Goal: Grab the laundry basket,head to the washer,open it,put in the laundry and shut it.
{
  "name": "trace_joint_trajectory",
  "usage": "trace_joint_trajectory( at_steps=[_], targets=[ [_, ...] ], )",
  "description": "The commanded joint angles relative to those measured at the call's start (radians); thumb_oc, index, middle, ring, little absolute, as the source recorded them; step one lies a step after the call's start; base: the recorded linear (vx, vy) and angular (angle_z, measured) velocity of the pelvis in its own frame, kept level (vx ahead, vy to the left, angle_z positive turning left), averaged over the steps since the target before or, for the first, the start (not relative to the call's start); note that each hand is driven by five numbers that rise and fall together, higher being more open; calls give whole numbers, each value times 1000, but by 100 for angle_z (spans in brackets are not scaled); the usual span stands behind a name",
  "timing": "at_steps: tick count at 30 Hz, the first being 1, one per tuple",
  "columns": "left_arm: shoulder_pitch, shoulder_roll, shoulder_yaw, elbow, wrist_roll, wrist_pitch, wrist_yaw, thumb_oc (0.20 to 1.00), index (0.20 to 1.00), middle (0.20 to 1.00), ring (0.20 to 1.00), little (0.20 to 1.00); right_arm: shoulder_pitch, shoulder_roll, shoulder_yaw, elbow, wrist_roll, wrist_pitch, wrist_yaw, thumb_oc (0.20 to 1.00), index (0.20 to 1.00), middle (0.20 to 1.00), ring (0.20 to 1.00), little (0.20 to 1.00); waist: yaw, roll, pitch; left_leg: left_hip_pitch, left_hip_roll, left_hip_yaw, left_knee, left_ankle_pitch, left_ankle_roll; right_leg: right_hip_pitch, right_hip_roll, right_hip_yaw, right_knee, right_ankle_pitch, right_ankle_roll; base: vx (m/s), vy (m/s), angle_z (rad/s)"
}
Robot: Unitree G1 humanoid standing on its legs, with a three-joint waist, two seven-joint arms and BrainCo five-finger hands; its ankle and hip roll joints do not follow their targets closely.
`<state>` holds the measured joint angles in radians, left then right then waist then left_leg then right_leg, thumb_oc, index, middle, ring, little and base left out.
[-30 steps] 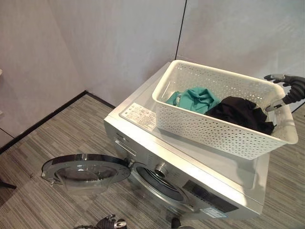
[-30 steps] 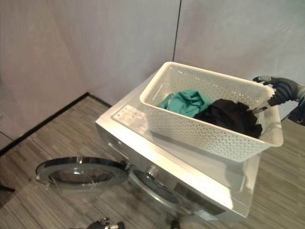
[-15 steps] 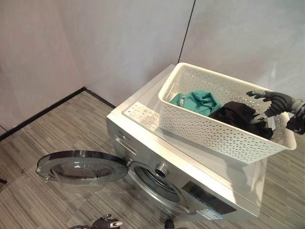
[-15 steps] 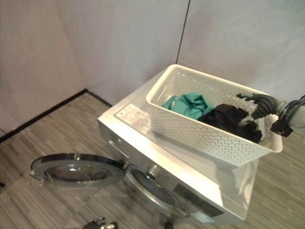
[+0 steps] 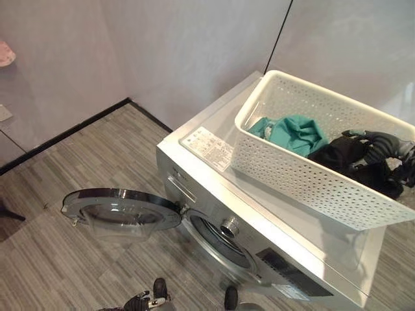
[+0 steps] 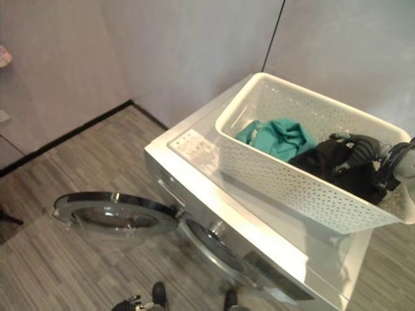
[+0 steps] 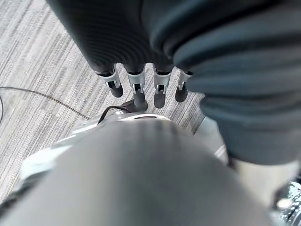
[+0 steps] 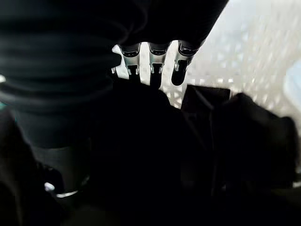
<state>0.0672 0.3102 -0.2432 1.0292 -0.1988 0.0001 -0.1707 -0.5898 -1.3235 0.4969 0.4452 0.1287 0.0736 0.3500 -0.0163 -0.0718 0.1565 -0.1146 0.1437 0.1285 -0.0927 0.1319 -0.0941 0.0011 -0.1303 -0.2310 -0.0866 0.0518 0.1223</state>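
Right hand (image 5: 379,144) in basket (image 5: 292,172) on black cloth (image 5: 340,154) — grip unclear; left hand (image 7: 146,87) relaxed (washer (image 5: 214,194) door (image 5: 120,207) open).

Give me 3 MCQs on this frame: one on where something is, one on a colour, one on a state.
1. Where is the white basket?
A. on the floor
B. on top of the washer
C. inside the drum

2. What colour is the garment beside the black clothing in the basket?
A. teal
B. red
C. yellow

3. How is the washer door?
A. shut
B. taken off
C. swung open

Answers:
1 B, the basket rests on the washer's flat top.
2 A, a teal garment lies in the basket's left half, next to the black one.
3 C, the round door hangs out over the floor, the drum opening uncovered.

The right hand is down in the basket on the black clothing; the left hand hangs with straight fingers.
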Motion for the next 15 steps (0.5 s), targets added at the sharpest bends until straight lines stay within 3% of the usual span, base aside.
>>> trace_joint_trajectory(
  at_steps=[1,5,10,11,15],
  targets=[
    [-54,50,-36,-14,-39,-19,15,1000,1000,1000,1000,1000,-102,58,88,70,-70,9,-17,1000,1000,1000,1000,1000,49,-41,58,65,86,-23,59,-131,-49,-90,-107,36,14,30,49,-95,-50,34],
    [-73,54,-53,-24,-32,-22,22,1000,1000,1000,1000,1000,-94,117,164,104,-130,15,26,1000,1000,1000,1000,1000,53,-33,92,35,91,-36,62,-120,-51,-110,-106,29,21,32,45,-65,-37,14],
    [-88,55,-66,-58,-30,-32,33,1000,1000,1000,1000,1000,47,193,248,26,-153,25,158,1000,1000,1000,1000,1000,60,-27,142,-3,103,-65,63,-100,-56,-130,-99,13,28,26,39,-58,-67,5],
    [-88,53,-75,-65,-34,-35,31,1000,1000,1000,1000,1000,78,202,256,23,-130,27,172,200,200,200,200,200,63,-27,142,-3,104,-64,58,-95,-59,-128,-95,13,23,25,37,-25,-36,14],
    [-79,52,-64,-37,-20,-31,31,1000,1000,1000,1000,1000,65,198,232,-26,-82,15,139,200,200,200,200,200,55,-26,117,21,107,-48,40,-94,-62,-114,-84,28,10,15,37,-4,-2,1]
  ],
)
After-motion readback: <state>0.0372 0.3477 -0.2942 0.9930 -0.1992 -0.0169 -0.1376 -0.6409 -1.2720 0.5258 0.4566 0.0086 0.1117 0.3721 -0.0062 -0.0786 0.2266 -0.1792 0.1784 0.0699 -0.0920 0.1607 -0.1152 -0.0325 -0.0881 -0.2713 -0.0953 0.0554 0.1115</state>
